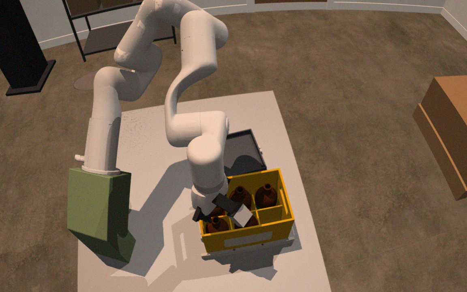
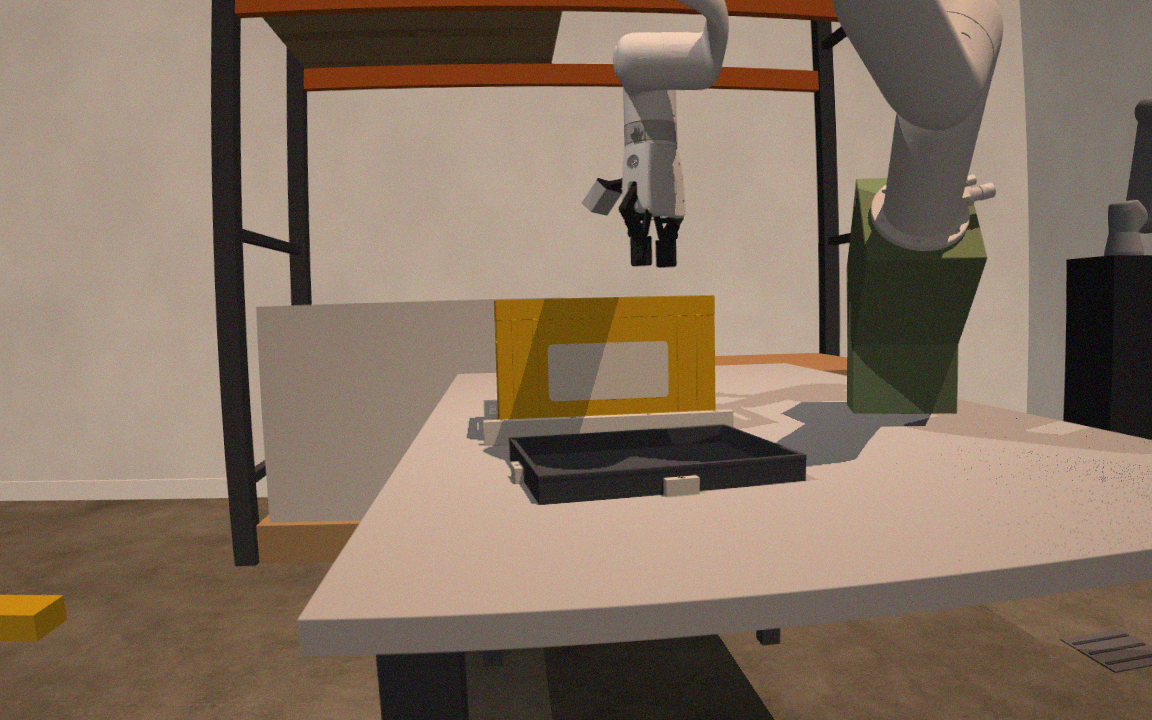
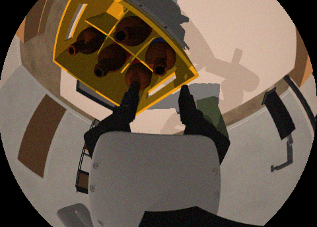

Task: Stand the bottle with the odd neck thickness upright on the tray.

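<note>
A yellow crate [image 1: 251,209] stands on the table and holds several brown bottles [image 1: 240,196], each upright in its own cell; they also show in the wrist view [image 3: 125,51]. One cell at the crate's near right corner [image 1: 273,217] is empty. A dark tray [image 2: 656,461] lies empty beside the crate. My gripper [image 2: 654,252] hangs well above the crate's left end, fingers pointing down. It is open and holds nothing. In the wrist view its fingers frame the crate's nearest corner.
A green pedestal [image 1: 97,207] carries the arm's base at the table's left. A metal rack [image 2: 258,268] stands behind the table. A brown cardboard box [image 1: 460,130] sits on the floor to the right.
</note>
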Motion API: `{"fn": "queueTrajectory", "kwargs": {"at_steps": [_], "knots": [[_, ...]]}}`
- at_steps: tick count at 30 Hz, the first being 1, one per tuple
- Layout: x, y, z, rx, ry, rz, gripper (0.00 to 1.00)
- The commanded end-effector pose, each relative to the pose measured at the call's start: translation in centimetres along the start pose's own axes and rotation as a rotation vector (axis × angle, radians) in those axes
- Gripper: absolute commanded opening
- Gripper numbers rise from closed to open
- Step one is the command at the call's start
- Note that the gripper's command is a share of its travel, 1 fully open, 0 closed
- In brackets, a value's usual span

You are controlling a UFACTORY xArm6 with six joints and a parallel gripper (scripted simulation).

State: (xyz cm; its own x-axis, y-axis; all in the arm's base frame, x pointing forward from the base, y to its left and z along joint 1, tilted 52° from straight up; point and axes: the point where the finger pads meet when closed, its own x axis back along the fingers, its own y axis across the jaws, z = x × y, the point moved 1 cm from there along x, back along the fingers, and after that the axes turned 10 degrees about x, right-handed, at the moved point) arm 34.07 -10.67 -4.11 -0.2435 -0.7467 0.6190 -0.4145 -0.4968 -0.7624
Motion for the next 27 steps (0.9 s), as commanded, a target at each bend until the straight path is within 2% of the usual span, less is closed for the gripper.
{"fn": "queueTrajectory", "kwargs": {"at_steps": [1, 27], "knots": [[-0.3, 0.0, 0.1, 0.001, 0.003, -0.001, 0.65], [-3.1, 0.0, 0.2, 0.001, 0.003, -0.001, 0.65]]}}
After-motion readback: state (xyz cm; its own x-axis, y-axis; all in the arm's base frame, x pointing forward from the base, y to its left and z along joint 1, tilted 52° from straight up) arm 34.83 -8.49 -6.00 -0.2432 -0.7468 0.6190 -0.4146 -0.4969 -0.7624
